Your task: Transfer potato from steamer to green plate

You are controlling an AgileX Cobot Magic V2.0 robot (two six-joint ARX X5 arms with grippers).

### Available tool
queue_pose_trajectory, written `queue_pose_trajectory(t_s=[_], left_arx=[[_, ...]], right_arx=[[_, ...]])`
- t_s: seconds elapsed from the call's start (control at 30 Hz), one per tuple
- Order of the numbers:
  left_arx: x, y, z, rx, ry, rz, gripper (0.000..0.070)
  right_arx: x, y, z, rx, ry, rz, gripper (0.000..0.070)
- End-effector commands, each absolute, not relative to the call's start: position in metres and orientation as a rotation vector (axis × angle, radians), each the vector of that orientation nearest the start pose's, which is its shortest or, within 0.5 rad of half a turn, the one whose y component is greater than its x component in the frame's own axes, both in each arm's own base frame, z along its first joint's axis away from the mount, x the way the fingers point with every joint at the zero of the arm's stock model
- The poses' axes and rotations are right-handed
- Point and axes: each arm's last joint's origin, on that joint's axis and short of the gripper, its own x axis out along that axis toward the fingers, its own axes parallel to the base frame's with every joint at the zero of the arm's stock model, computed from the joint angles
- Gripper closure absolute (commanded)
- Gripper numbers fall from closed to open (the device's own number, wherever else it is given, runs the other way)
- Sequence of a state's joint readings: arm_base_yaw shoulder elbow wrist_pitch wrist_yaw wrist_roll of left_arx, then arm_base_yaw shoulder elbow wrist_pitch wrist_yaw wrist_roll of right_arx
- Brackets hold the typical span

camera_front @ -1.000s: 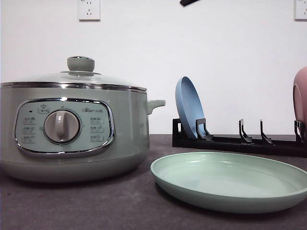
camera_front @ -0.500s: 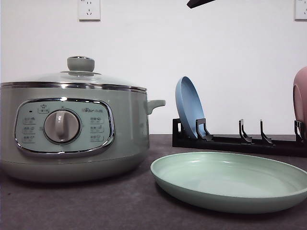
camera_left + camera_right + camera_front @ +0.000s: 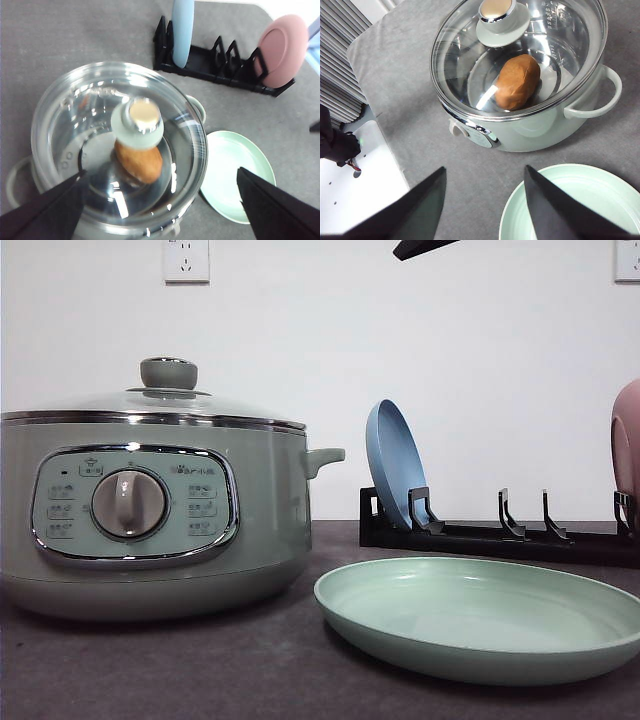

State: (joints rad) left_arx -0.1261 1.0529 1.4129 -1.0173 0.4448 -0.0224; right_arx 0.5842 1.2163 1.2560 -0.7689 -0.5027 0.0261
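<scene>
Steamer (image 3: 150, 510): sitting on the left of the grey bench (image 3: 200, 670), its control panel facing the front camera, placed so both arms can be reaching it from above.
Glass lid (image 3: 520, 55): resting closed on the steamer, its green knob (image 3: 137, 122) pointing up as the obvious grip point; it is blocking access, so I judge lifting it is coming first.
Potato (image 3: 517, 81): lying inside the steamer under the lid, near the pot's middle, showing through the glass.
Left gripper (image 3: 160, 200): hovering above the steamer, fingers (image 3: 45, 210) spreading wide apart and holding nothing, apparently lining up over the knob.
Green plate (image 3: 480, 615): lying flat and empty just beside the steamer on its right, close so the carry is staying short.
Right gripper (image 3: 485, 205): hanging above the gap between steamer and plate, fingers (image 3: 555, 210) standing open and holding nothing.
Dish rack (image 3: 500, 535): standing behind the plate, keeping a blue plate (image 3: 395, 465) and a pink plate (image 3: 282, 50) upright and out of the way.
</scene>
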Motion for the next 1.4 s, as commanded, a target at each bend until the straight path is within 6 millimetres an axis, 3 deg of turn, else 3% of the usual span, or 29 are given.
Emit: queue_pose_trajectory(t_s=[0.0,0.13,0.27,0.67,1.07,1.37], left_arx=[[0.182,-0.040,0.431,-0.086,0.660,-0.541,0.0105],[0.208,-0.059,0.440,-0.016,0.706,-0.533,0.0105],[0.236,-0.080,0.435,0.053,0.774,-0.510,0.0105],[0.298,-0.123,0.387,0.167,0.960,-0.484,0.0105],[0.318,-0.140,0.353,0.209,1.081,-0.479,0.0108],[0.319,-0.143,0.349,0.228,1.095,-0.461,0.0112]], right_arx=[[0.194,0.148,0.361,-0.024,0.763,1.044,0.0394],[0.194,0.148,0.361,-0.024,0.763,1.045,0.0393],[0.194,0.148,0.361,-0.024,0.763,1.044,0.0393],[0.194,0.148,0.361,-0.025,0.762,1.043,0.0393],[0.194,0.147,0.361,-0.031,0.759,1.037,0.0393],[0.194,0.147,0.361,-0.037,0.755,1.039,0.0393]])
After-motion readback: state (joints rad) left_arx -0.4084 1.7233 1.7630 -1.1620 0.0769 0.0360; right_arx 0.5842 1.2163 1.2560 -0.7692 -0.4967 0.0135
